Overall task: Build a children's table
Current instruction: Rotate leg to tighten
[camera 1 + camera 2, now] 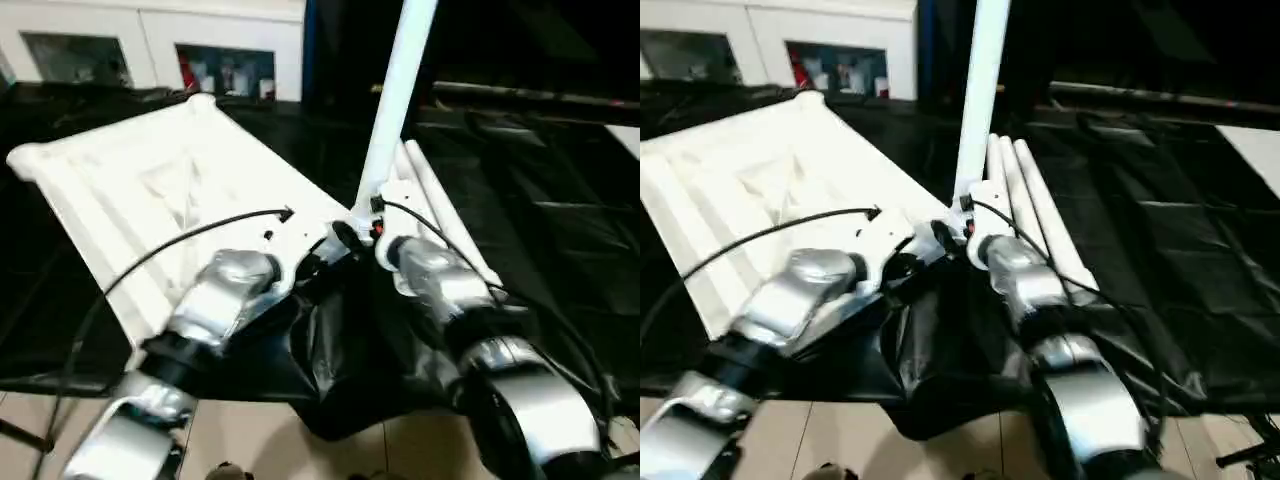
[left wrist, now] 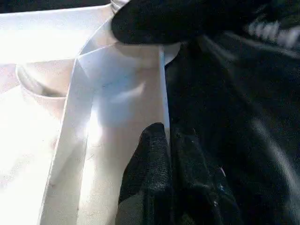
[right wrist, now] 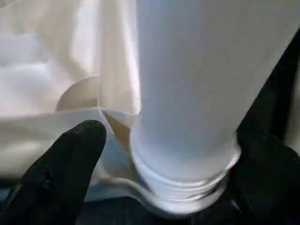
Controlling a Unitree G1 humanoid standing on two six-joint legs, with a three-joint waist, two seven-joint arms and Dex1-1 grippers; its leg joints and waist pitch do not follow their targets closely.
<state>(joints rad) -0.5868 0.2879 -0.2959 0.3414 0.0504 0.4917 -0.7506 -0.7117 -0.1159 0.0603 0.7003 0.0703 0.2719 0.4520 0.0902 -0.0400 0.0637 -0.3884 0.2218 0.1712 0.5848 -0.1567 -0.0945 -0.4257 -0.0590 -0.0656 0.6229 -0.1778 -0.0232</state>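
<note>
Tabletop (image 1: 150,190) lies underside up on the black-covered table (image 1: 560,210); one leg (image 1: 398,90) stands upright in the near corner socket, threaded base seated at the socket mouth as seen from the right wrist, while three further legs (image 1: 1030,205) lie loose together just beside that corner. Left pincer (image 2: 161,173) is closed, clamped on the tabletop's thin rim wall, steadying it; right pincer (image 3: 159,159) has its fingers spread wide either side of the standing leg's base, gripping nothing. Judgement: roughly one leg of four fitted, its tightness not verifiable; three remain.
</note>
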